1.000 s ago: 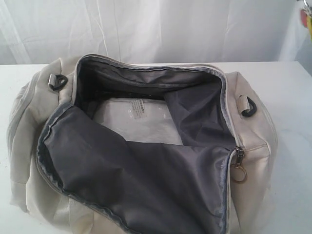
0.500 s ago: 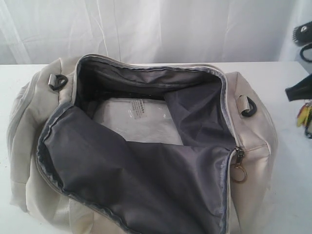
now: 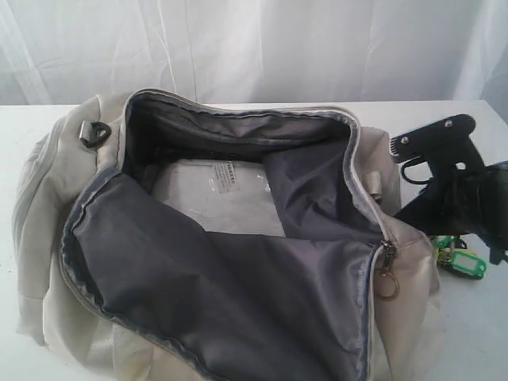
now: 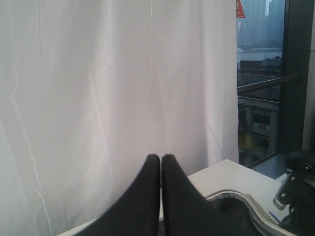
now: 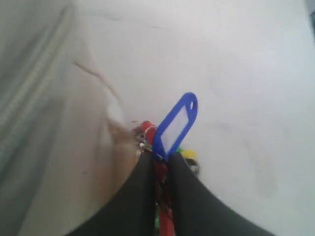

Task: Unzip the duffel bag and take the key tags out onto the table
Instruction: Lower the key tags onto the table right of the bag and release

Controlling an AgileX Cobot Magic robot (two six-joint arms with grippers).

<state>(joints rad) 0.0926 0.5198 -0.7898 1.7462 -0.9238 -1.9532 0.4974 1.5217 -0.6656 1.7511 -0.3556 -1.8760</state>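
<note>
One bunch of coloured plastic key tags [image 3: 459, 259] sits clamped in the right hand [image 5: 160, 160], close over the white tabletop [image 3: 476, 333] at four o'clock of the open cream fabric duffel bag [image 3: 48, 198]. The left hand [image 4: 161, 162], pressed together, holds nothing. Let go this near the bag, the rings could snag its fabric.

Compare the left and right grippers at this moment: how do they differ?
The left gripper is shut on nothing; the right gripper is shut on the key tags. The left gripper points at the white curtain, up above the duffel bag; the right gripper is low over the table, beside the bag's end. Shared: black fingers, jaws closed.
</note>
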